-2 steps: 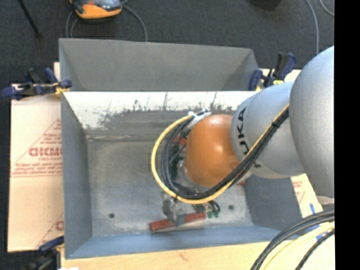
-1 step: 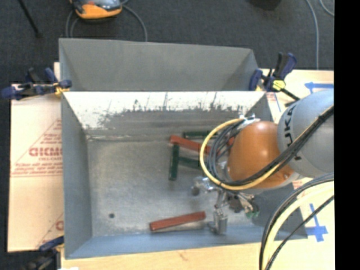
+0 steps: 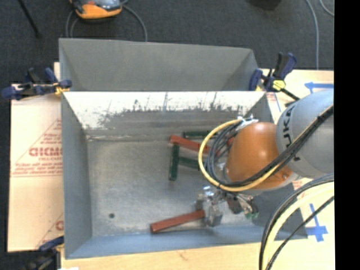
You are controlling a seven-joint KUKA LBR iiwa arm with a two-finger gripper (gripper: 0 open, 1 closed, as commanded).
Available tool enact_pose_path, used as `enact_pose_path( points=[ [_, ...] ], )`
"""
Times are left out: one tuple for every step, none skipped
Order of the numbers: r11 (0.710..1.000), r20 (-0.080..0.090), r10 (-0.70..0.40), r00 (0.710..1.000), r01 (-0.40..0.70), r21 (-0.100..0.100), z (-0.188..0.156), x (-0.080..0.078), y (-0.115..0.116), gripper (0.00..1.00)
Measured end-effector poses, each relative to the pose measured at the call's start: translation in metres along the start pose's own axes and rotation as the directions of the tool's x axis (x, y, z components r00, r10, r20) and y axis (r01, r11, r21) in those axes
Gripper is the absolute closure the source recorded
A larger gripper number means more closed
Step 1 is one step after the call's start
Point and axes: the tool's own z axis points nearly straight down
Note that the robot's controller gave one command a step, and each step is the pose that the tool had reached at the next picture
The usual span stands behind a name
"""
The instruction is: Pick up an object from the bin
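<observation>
Gripper: we see the gripper (image 3: 212, 211) low in the bin (image 3: 76, 167), front-right, right at the R end of a flat red-brown bar (image 3: 175, 223). The wrist's orange cover (image 3: 253, 153) sits above it.
Grip state: we can't tell from this angle whether it's wide, narrow or clamped on anything, so we don't call the bar held.
Target (our guess): the red-brown bar, lying flat on the bin floor nr the front wall, slanting up twd the R.
Others: a green stick (image 3: 174, 166) and an orange-red stick (image 3: 185, 142) lie in a small cluster twd the back, well apart from the bar.
Risk 1, end-grab: if contact is only at the bar's tip, the long free end wd prob. swing down & slip out on the lift.
Risk 2, push not grip: coming down on top of the bar cd just skid it along the floor.
Risk 3, wall: the bar lies close to the front wall, so a tilted lift cd catch its L end there.
Risk 4, cables (image 3: 207, 151): they loop off the wrist nr the stick cluster. We judge a snag possible if the arm swings back low.
</observation>
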Motion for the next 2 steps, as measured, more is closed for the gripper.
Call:
enact_pose_path(
  points=[
    [1.000, 0.000, -0.001, 1.000, 0.001, 0.000, 0.000, 0.000, 0.000, 1.00],
    [1.000, -0.009, 0.005, 1.000, -0.005, -0.003, -0.055, -0.008, 0.011, 1.00]
  ],
)
